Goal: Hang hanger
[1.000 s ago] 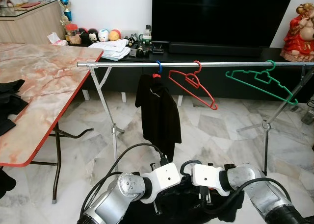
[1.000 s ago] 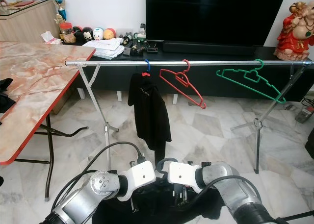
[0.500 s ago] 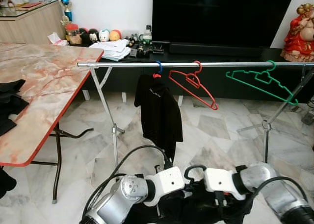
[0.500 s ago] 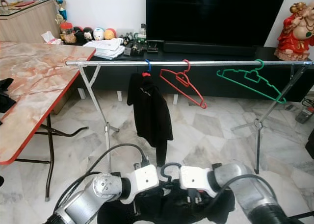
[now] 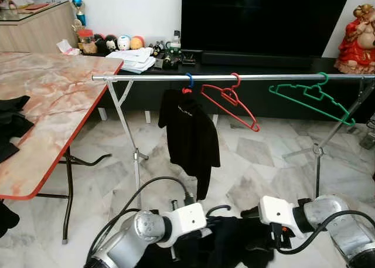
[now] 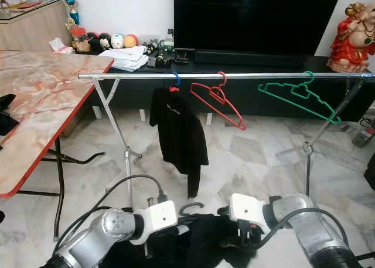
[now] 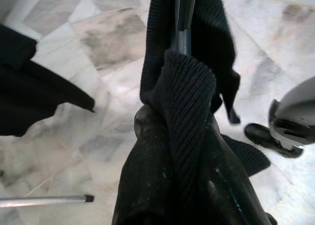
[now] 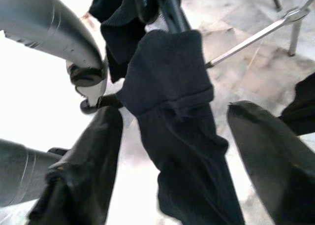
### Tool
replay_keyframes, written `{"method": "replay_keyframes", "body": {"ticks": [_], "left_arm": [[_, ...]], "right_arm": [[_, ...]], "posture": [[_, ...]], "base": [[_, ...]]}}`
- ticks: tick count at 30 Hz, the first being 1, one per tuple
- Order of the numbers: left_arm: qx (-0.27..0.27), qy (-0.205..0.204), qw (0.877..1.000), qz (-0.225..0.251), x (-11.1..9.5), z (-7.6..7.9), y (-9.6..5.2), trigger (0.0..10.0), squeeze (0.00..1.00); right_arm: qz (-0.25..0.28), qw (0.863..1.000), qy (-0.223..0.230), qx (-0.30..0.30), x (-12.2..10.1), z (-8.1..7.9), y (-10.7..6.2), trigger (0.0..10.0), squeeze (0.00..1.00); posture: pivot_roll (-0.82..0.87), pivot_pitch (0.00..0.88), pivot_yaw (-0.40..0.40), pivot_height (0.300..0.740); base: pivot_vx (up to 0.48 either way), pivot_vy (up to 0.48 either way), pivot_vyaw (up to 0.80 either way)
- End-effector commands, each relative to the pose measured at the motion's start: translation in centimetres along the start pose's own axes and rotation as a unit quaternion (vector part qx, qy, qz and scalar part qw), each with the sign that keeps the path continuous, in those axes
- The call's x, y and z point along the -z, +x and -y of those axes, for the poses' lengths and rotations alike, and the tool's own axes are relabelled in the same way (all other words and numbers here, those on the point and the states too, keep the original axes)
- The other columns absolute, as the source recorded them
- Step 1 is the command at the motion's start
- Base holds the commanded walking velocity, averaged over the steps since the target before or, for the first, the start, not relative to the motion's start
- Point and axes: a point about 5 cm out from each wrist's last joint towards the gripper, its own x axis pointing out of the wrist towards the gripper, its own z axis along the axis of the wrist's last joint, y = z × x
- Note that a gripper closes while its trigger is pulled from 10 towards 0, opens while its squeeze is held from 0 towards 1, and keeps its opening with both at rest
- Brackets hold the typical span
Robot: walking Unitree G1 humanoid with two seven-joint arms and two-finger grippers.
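Garment on its hanger (image 6: 190, 208) hangs low before me, left gripper (image 7: 172, 151) clamped on it, right gripper (image 8: 172, 131) spread wide; I fear it slips off when lifted toward the rail (image 5: 234, 77).

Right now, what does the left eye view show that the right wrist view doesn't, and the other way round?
Left eye view: the metal rail carrying a hung black shirt, a red hanger and a green hanger, plus the marble table.
Right wrist view: the right gripper close up, open, its fingers either side of a ribbed cuff.
Both: the black garment held low, the left arm and the marble floor.
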Motion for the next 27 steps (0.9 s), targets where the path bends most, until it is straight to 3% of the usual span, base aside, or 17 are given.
{"method": "replay_keyframes", "body": {"ticks": [1,3,4,5,7,8,9,11,12,13,16,17,18,19,20,24,27], "left_arm": [[-0.021,-0.005,1.000,0.001,0.0,-0.5,-0.1,0.0,0.00],[-0.040,-0.016,0.999,0.002,0.0,-0.8,-0.1,0.0,0.00],[-0.086,-0.048,0.995,0.003,0.1,-1.5,-0.1,3.6,0.00],[-0.109,-0.062,0.992,-0.001,0.2,-1.8,-0.1,10.0,0.00],[-0.129,-0.072,0.989,-0.005,0.4,-2.1,-0.1,10.0,0.00],[-0.156,-0.098,0.983,-0.002,0.7,-2.4,-0.4,10.0,0.00],[-0.156,-0.098,0.983,-0.002,0.7,-2.4,-0.4,10.0,0.00],[-0.173,-0.114,0.978,0.001,0.9,-2.5,-0.6,10.0,0.00],[-0.173,-0.114,0.978,0.001,0.9,-2.5,-0.6,10.0,0.00],[-0.173,-0.113,0.979,0.000,1.1,-2.4,-0.7,10.0,0.00],[-0.175,-0.119,0.977,0.007,1.2,-2.3,-0.8,10.0,0.00],[-0.184,-0.126,0.975,0.013,1.1,-2.3,-0.8,10.0,0.00],[-0.184,-0.126,0.975,0.013,1.1,-2.3,-0.8,10.0,0.00],[-0.195,-0.132,0.972,0.020,1.0,-2.4,-0.8,10.0,0.00],[-0.198,-0.134,0.971,0.021,0.9,-2.4,-0.8,10.0,0.00],[-0.232,-0.186,0.954,0.039,1.1,-2.4,-1.1,10.0,0.00],[-0.247,-0.210,0.945,0.045,1.3,-2.3,-1.4,10.0,0.00]], "right_arm": [[0.008,0.999,-0.005,0.037,-0.2,0.6,-1.0,10.0,1.00],[0.001,0.995,-0.003,0.102,0.2,1.5,-1.5,10.0,1.00],[-0.007,0.977,0.034,0.209,1.4,2.8,-2.3,10.0,1.00],[-0.009,0.963,0.061,0.261,2.2,3.2,-2.6,10.0,0.02],[-0.011,0.949,0.086,0.304,3.0,3.4,-2.9,10.0,0.02],[-0.004,0.928,0.147,0.343,4.6,2.7,-2.5,10.0,0.00],[-0.004,0.928,0.147,0.343,4.6,2.7,-2.5,10.0,0.00],[0.014,0.900,0.222,0.376,6.2,1.5,-1.8,10.0,0.00],[0.014,0.900,0.222,0.376,6.2,1.5,-1.8,10.0,0.00],[0.036,0.878,0.277,0.389,7.2,0.4,-1.1,10.0,0.00],[0.057,0.862,0.316,0.392,8.0,-0.7,-0.1,10.0,0.00],[0.056,0.844,0.340,0.411,8.6,-1.1,0.5,10.0,0.00],[0.056,0.844,0.340,0.411,8.6,-1.1,0.5,10.0,0.00],[0.042,0.827,0.361,0.430,9.4,-1.7,0.9,10.0,0.00],[0.036,0.821,0.367,0.435,9.6,-1.8,1.0,10.0,0.00],[-0.043,0.722,0.497,0.479,12.8,-6.3,3.4,10.0,0.00],[-0.058,0.688,0.545,0.475,13.4,-8.5,5.1,10.0,0.00]], "posture": [[0.01,0.000,0.002,0.740],[0.00,0.000,-0.001,0.740],[0.00,0.000,0.001,0.740],[0.00,0.000,0.002,0.740],[0.00,0.000,0.004,0.740],[0.00,0.000,0.014,0.740],[0.00,0.000,0.014,0.740],[0.00,0.000,0.022,0.740],[0.00,0.000,0.022,0.740],[0.00,0.000,0.034,0.740],[0.00,0.000,0.041,0.740],[-0.01,0.000,0.043,0.740],[-0.01,0.000,0.043,0.740],[-0.01,0.000,0.043,0.740],[-0.01,0.000,0.043,0.740],[0.00,0.000,0.042,0.740],[0.01,0.000,0.045,0.740]], "base": [[0.000,0.000,0.00],[0.000,0.000,0.00],[0.000,0.000,0.00],[0.000,0.000,0.00],[0.000,0.000,0.00],[0.000,0.000,0.00],[0.000,0.000,0.00],[0.000,0.000,0.00],[0.000,0.000,0.00],[0.000,0.000,0.00],[0.000,0.000,0.00],[0.000,0.000,0.00],[0.000,0.000,0.00],[0.000,0.000,0.00],[0.000,0.000,0.00],[0.000,0.000,0.00],[0.000,0.000,0.00]]}}
